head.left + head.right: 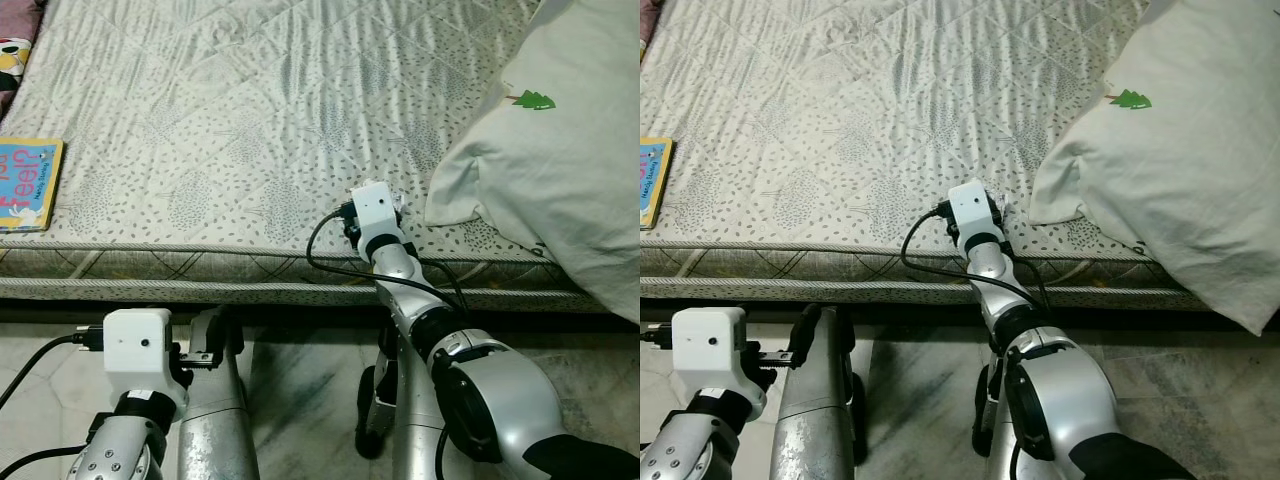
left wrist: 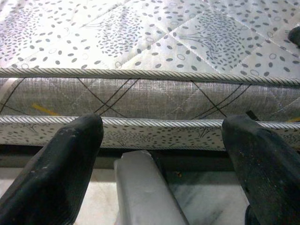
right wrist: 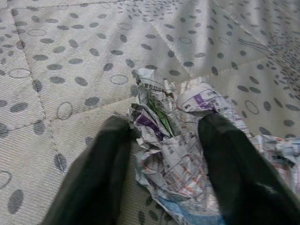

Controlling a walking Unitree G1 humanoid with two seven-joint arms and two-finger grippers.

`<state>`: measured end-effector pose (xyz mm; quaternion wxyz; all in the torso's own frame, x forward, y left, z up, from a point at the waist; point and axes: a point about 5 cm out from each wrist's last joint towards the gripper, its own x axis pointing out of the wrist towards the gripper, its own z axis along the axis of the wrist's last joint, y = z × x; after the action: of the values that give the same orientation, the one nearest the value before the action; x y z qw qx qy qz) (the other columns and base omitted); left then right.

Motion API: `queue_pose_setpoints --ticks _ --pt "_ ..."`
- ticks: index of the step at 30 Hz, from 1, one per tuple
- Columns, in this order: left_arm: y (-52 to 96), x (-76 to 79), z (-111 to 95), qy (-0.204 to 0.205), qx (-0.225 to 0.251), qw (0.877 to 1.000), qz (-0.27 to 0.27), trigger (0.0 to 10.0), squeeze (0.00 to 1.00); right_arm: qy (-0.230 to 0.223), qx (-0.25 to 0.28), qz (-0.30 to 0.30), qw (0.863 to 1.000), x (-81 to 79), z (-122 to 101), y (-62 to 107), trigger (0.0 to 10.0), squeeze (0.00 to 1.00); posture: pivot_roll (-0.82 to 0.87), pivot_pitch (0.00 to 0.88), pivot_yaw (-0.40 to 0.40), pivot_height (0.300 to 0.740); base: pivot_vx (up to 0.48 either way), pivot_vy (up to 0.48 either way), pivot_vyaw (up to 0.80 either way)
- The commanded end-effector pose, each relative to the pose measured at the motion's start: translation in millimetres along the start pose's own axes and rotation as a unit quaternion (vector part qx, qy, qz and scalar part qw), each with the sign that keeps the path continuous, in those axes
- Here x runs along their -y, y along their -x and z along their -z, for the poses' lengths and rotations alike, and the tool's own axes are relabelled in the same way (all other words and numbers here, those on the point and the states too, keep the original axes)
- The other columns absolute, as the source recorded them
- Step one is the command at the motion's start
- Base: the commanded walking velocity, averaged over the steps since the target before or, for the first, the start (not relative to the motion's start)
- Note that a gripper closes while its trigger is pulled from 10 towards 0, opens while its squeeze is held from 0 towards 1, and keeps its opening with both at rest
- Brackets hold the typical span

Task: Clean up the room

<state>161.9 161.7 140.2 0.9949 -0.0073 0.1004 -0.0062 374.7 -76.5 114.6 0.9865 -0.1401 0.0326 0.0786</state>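
Observation:
A crumpled, printed ball of paper lies on the quilted mattress near its front edge, beside the pillow's corner. My right gripper reaches onto the bed and stands open, one black finger on each side of the paper and touching it. In the eye views its white wrist box hides the fingers. My left gripper is open and holds nothing. It sits low in front of the mattress side.
A large white pillow with a small green tree print covers the bed's right part. A colourful children's book lies at the bed's left edge. Marble floor runs along the mattress front, where my legs stand.

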Motion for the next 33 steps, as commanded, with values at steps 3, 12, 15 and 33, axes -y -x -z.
queue_pose_setpoints --ticks 3,12,15,33 --pt "1.2 -2.5 5.3 -0.001 -0.014 1.000 -0.007 10.0 0.00 -0.004 -0.034 -0.011 0.999 -3.7 16.8 5.7 0.0 0.00 0.30 0.319 -0.007 0.528 0.000 0.000 0.00" --pt "-11.8 -1.6 3.5 0.002 -0.002 1.000 -0.003 10.0 0.00 -0.033 -0.040 -0.017 0.999 6.5 25.5 8.7 0.0 0.00 0.28 0.283 -0.010 0.528 0.000 0.000 0.00" --pt "-18.9 -1.3 2.1 0.003 0.006 1.000 0.001 10.0 0.00 -0.041 -0.041 -0.015 0.998 13.4 29.1 9.9 0.0 0.00 0.26 0.256 -0.008 0.528 0.000 0.000 0.00" --pt "-81.0 9.1 -1.8 -0.004 0.056 0.997 0.059 10.0 0.00 -0.120 0.029 -0.049 0.991 44.9 54.6 56.2 0.0 0.00 0.08 0.029 0.082 0.528 0.000 0.000 0.00"
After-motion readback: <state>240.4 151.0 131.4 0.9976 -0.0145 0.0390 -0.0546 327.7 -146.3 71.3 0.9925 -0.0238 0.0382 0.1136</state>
